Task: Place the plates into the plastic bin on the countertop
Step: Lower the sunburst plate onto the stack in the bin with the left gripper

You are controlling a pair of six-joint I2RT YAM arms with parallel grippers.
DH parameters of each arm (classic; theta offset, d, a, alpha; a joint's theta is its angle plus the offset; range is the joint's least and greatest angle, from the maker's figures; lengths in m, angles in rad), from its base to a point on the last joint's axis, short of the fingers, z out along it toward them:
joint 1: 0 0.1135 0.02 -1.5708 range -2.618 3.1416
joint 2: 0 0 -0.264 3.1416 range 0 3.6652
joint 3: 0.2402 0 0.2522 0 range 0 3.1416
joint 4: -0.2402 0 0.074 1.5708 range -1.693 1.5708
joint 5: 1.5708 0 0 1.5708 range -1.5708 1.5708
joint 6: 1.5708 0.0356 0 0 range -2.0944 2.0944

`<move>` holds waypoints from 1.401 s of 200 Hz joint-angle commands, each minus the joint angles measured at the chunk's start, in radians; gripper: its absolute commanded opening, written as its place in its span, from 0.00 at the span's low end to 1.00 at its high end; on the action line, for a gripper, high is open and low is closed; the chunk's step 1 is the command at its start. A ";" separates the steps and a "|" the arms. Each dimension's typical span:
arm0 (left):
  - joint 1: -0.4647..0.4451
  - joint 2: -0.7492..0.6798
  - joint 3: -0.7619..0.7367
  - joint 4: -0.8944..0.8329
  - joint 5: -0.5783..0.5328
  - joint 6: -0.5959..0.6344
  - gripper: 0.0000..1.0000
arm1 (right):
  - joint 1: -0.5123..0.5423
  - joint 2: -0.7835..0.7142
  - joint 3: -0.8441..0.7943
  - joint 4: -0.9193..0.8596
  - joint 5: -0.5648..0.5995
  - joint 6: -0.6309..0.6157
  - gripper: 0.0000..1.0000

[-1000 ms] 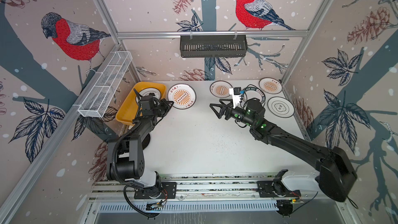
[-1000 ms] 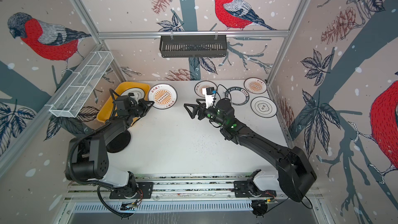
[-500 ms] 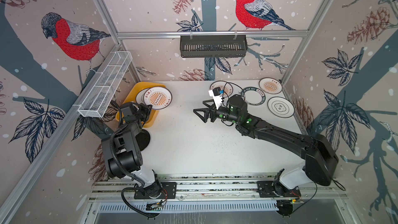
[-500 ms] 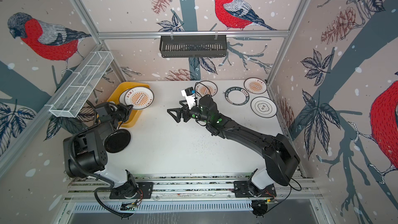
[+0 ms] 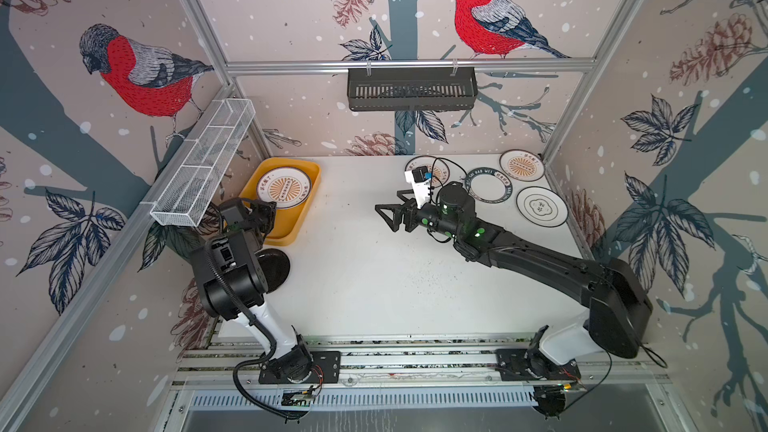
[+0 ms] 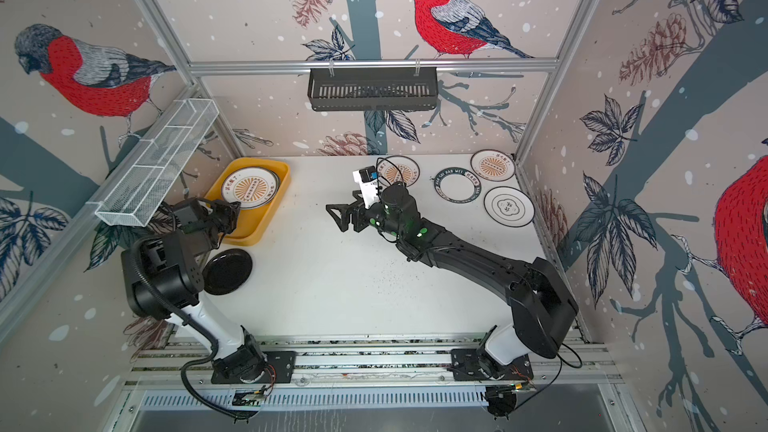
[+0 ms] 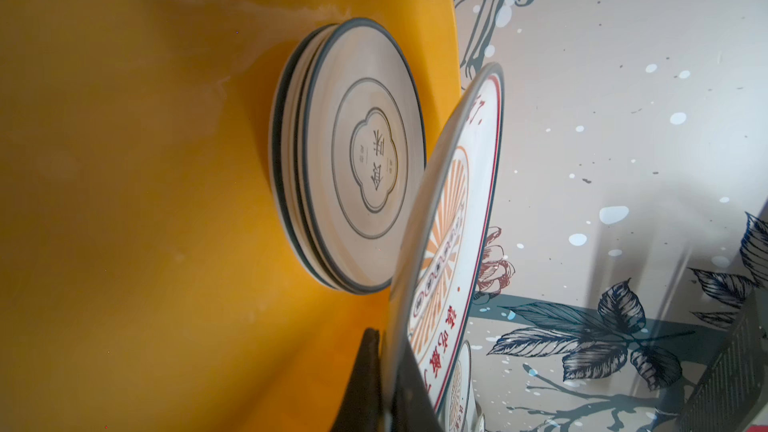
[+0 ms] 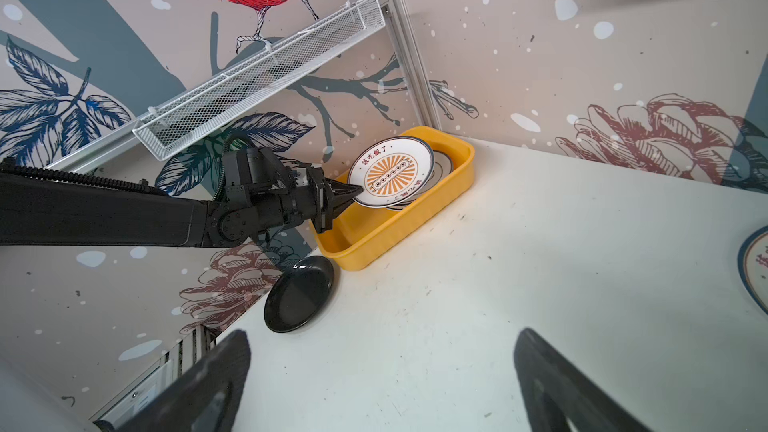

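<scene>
One plate (image 8: 390, 172) (left claw (image 8: 354, 192) clamped) over bin (image 8: 374, 243).

Plastic bin (image 8: 399, 234) and glazed plates (image 8: 388, 178) look glossy, countertop (image 8: 498, 284) matt.

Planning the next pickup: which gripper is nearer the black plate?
Left. The left gripper holds a sunburst plate over the bin beside the black plate; the right gripper hangs open farther out over the countertop.
</scene>
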 commanded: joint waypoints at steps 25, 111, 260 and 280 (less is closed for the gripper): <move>0.008 0.079 0.051 0.111 -0.047 -0.080 0.03 | 0.002 -0.018 0.001 -0.006 0.059 -0.013 0.99; -0.016 0.152 0.166 0.014 -0.086 -0.038 0.07 | 0.004 -0.034 -0.027 -0.001 0.102 0.008 1.00; -0.072 0.225 0.261 -0.071 -0.116 -0.002 0.23 | 0.003 -0.022 -0.003 -0.017 0.111 -0.004 1.00; -0.076 0.226 0.274 -0.093 -0.103 0.016 0.30 | 0.004 -0.020 0.000 -0.017 0.110 -0.003 0.99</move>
